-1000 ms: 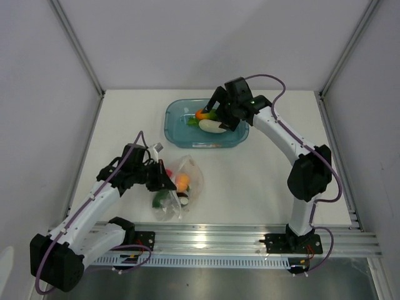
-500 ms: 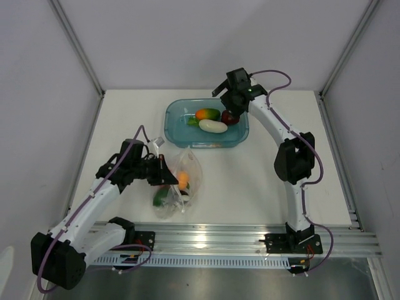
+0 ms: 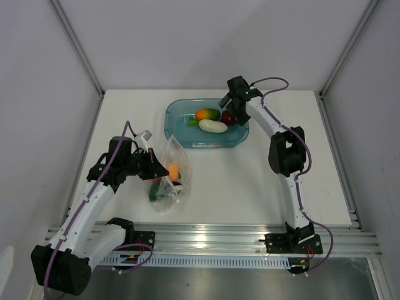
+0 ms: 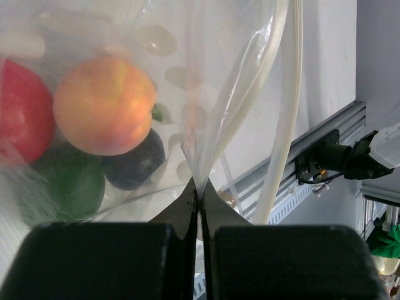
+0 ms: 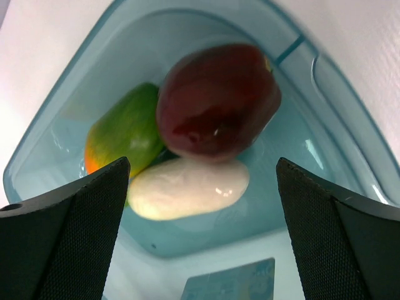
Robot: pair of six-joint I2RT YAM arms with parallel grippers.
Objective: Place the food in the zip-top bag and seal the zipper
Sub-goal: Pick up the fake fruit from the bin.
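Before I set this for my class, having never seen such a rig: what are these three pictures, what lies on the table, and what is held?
Two robot arms stand bolted at the near edge of a white table. One picture looks down from above; the other two come from a camera on each wrist. The left gripper is shut on the clear zip-top bag, which contains a peach fruit and others. The right gripper hangs open and empty over a teal tub holding a dark red fruit, an orange-green fruit and a white oblong.
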